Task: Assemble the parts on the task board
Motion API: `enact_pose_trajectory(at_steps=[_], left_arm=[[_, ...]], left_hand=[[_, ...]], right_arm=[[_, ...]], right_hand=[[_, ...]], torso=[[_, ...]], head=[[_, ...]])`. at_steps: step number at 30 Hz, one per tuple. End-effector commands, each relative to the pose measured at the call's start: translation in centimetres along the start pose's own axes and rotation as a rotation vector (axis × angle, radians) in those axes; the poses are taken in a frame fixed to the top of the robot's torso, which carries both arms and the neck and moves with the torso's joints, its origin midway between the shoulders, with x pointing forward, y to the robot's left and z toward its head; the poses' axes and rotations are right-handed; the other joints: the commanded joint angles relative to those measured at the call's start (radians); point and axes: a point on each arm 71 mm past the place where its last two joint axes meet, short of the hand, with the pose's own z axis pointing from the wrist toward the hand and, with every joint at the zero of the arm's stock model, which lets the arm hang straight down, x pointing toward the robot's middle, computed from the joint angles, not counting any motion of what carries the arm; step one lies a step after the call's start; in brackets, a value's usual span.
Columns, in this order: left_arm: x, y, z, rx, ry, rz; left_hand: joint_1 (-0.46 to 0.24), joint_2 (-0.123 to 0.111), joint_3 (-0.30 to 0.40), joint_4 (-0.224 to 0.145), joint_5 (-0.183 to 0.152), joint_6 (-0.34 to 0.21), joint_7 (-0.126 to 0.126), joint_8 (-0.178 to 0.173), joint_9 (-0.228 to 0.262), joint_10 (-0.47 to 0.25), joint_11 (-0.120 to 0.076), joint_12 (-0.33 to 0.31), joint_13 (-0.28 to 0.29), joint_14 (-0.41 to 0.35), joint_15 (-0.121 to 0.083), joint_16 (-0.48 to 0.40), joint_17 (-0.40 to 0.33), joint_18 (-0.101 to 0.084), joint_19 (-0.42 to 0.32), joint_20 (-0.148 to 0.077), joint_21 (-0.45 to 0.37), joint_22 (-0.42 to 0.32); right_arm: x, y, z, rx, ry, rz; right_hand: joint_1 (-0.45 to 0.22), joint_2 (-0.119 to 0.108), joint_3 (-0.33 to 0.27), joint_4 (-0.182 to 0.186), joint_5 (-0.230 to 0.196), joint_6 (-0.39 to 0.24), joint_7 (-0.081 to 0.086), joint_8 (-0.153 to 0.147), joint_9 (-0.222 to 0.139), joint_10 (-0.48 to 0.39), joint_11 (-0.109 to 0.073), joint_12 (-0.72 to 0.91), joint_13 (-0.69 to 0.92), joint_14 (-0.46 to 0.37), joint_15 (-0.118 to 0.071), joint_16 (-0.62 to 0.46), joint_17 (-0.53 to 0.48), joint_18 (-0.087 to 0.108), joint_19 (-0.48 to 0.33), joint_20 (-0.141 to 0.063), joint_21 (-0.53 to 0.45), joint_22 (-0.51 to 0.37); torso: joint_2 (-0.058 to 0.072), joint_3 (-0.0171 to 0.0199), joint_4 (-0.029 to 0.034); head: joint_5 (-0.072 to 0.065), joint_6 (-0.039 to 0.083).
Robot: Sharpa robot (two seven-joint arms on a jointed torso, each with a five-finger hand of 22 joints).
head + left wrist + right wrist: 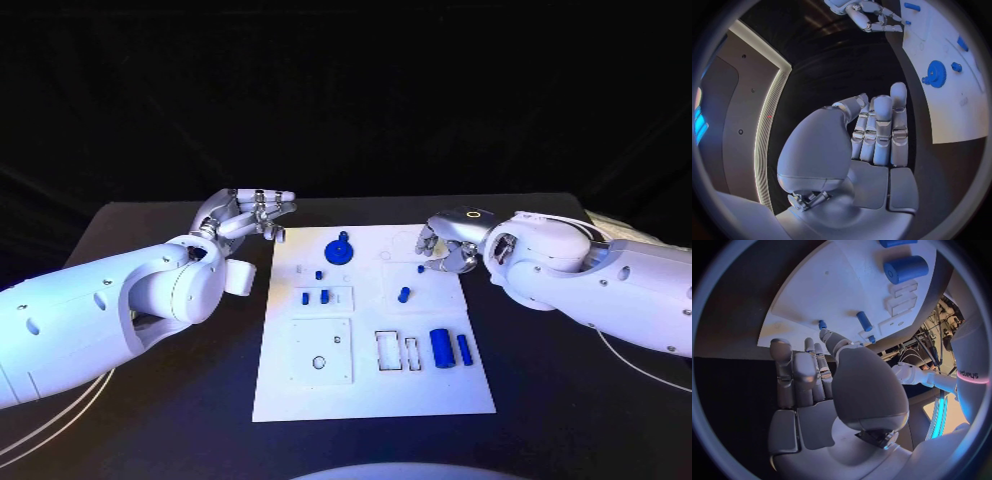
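The white task board [378, 385] lies in the middle of the table. On its far part lies a blue gear [340, 250], with small blue pegs [315, 297] nearer and two more [404, 294] to their right. A thick blue cylinder [441, 347] and a slim blue bar [464, 349] lie at the near right. My left hand [254, 214] hovers off the board's far left corner, fingers straight and side by side [879, 132], holding nothing. My right hand [449, 246] hangs at the board's right edge beside a small peg [822, 324], with nothing in it.
A raised square plate [320, 350] and rectangular slots [392, 350] sit in the board's near half. Black tabletop [562, 400] surrounds the board on all sides. Thin cables [635, 365] trail off the near right.
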Motion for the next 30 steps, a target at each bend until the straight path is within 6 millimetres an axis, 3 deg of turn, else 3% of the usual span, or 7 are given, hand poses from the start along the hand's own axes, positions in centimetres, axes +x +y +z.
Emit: enact_pose_trajectory(at_steps=[1, 7, 15, 30], left_arm=[[-0.1, -0.1, -0.2, 0.012, -0.046, -0.128], [-0.1, -0.1, -0.4, 0.003, -0.042, -0.146], [0.0, 0.0, -0.5, -0.01, -0.038, -0.152], [-0.1, 0.3, -0.4, -0.04, -0.04, -0.15]], left_hand=[[-0.011, 0.002, -0.008, -0.001, 0.001, 0.002, -0.002, 0.004, 0.001, 0.002, -0.004, 0.005, 0.001, -0.008, -0.003, -0.003, -0.002, 0.017, -0.004, 0.0, -0.004, -0.002], [-0.014, 0.002, -0.014, -0.001, 0.001, -0.001, -0.001, 0.004, 0.001, -0.002, -0.004, 0.008, 0.001, -0.011, -0.002, -0.005, -0.008, 0.017, -0.004, 0.0, -0.007, -0.004], [-0.015, 0.002, -0.019, -0.002, 0.001, -0.004, -0.001, 0.004, 0.0, -0.006, -0.004, 0.01, 0.001, -0.014, -0.002, -0.007, -0.013, 0.016, -0.005, 0.0, -0.01, -0.006], [-0.003, 0.005, -0.028, -0.016, 0.003, -0.017, 0.003, 0.006, -0.001, -0.024, 0.0, 0.018, 0.0, -0.027, 0.0, -0.015, -0.036, 0.016, -0.005, 0.001, -0.019, -0.014]], right_arm=[[0.5, 0.2, 0.2, 0.016, 0.032, -0.105], [1.0, 0.6, 0.5, 0.001, 0.052, -0.106], [1.7, 1.2, 0.7, -0.019, 0.083, -0.097], [2.5, 1.6, 1.2, -0.026, 0.127, -0.097]], right_hand=[[0.002, -0.009, 0.008, -0.002, -0.006, 0.001, -0.01, -0.007, -0.001, 0.004, -0.002, -0.006, -0.007, 0.011, -0.01, -0.006, -0.002, -0.007, 0.003, -0.008, 0.002, -0.001], [0.004, -0.007, 0.012, -0.003, -0.006, 0.003, -0.011, -0.007, -0.001, 0.005, -0.003, -0.009, -0.013, 0.011, -0.011, -0.006, -0.001, -0.007, 0.004, -0.01, 0.002, -0.001], [0.01, 0.0, 0.028, -0.007, -0.007, 0.015, -0.014, -0.007, 0.001, 0.024, -0.006, -0.008, -0.032, 0.015, -0.013, 0.0, 0.006, -0.009, 0.011, -0.013, 0.007, 0.007], [0.026, 0.031, 0.073, -0.028, -0.054, 0.078, -0.02, 0.012, 0.01, 0.107, -0.015, -0.003, -0.066, 0.031, -0.008, 0.051, 0.062, -0.022, 0.054, -0.009, 0.054, 0.08]], torso=[[0.001, 0.0002, 0.0005], [0.001, 0.0012, -0.002], [0.0, 0.0018, -0.0006], [0.0, 0.0023, -0.0011]], head=[[0.0, -0.002], [0.002, -0.002], [0.005, -0.007], [0.008, -0.013]])
